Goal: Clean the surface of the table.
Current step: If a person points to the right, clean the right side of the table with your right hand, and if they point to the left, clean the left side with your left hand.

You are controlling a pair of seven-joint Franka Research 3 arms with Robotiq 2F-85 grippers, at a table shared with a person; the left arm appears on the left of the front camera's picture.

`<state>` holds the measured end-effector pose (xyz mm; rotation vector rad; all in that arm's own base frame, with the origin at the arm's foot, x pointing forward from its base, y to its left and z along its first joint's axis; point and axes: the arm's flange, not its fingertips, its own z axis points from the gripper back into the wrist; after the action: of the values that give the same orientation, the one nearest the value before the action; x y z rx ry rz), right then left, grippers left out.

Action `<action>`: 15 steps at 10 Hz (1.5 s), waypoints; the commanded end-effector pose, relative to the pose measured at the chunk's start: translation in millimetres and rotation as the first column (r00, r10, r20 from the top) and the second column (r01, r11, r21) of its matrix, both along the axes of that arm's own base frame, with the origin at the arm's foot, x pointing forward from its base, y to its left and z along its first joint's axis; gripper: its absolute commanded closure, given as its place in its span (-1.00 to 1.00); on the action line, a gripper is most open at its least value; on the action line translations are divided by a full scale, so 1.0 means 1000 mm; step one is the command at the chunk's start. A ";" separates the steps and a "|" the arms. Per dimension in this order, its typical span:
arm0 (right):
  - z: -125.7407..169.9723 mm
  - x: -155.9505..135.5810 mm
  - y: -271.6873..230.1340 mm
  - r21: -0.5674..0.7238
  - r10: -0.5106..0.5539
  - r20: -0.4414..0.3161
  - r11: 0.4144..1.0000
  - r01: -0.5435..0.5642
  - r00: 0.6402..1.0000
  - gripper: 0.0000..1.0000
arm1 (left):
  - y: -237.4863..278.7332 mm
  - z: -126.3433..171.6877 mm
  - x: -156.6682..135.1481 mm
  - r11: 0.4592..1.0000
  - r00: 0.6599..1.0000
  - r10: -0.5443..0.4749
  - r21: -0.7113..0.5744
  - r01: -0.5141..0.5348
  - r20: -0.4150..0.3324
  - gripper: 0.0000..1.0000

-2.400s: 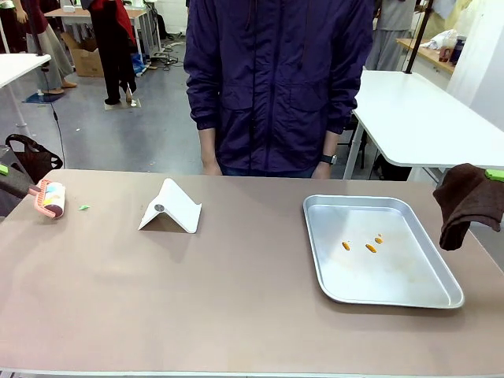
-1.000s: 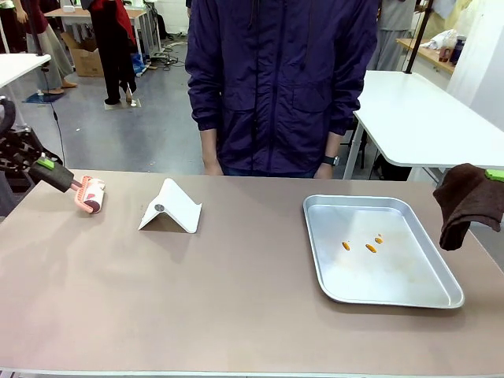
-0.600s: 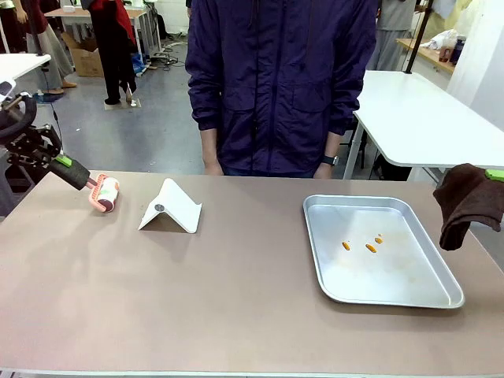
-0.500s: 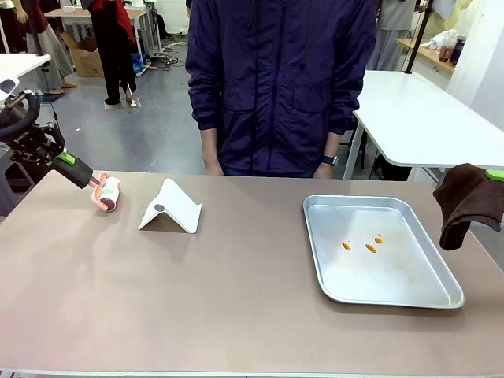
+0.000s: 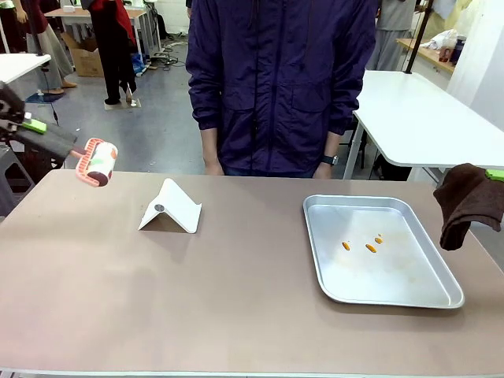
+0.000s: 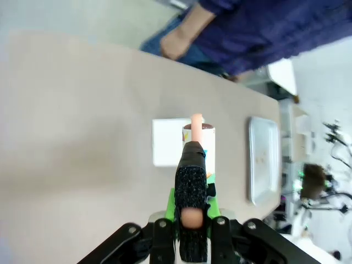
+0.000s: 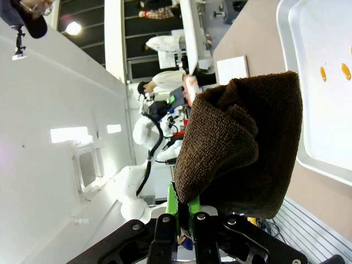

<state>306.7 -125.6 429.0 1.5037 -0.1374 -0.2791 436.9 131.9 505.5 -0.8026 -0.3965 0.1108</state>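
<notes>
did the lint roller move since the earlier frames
Yes. The lint roller has moved right, closer to the white folded stand, and lifted off the table.

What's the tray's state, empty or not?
Not empty: three small orange bits lie near the middle of the tray.

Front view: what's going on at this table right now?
The left claw holds a pink-handled lint roller in the air at the far left corner of the brownish-taupe table. The right claw holds a dark brown cloth hanging beside its right edge. Orange crumbs lie in the silver metal tray; a person stands opposite.
</notes>
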 end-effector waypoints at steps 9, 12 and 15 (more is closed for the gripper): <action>0.006 -0.002 0.000 0.012 0.004 -0.013 1.000 -0.004 1.000 1.00 | 0.139 -0.037 -0.184 0.863 0.997 -0.069 -0.503 0.049 -0.022 0.54; 0.006 -0.002 0.000 0.012 0.004 -0.013 1.000 -0.004 1.000 1.00 | 0.189 -0.063 -0.162 0.860 0.995 -0.104 -0.504 0.087 -0.006 0.54; 0.006 -0.002 0.000 0.012 0.004 -0.013 1.000 -0.004 1.000 1.00 | 0.162 -0.060 -0.168 0.867 0.997 -0.064 -0.498 0.031 -0.048 0.54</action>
<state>306.8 -125.5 428.7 1.5041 -0.1363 -0.2795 277.8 310.7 434.2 -1.3169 -0.2727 0.1695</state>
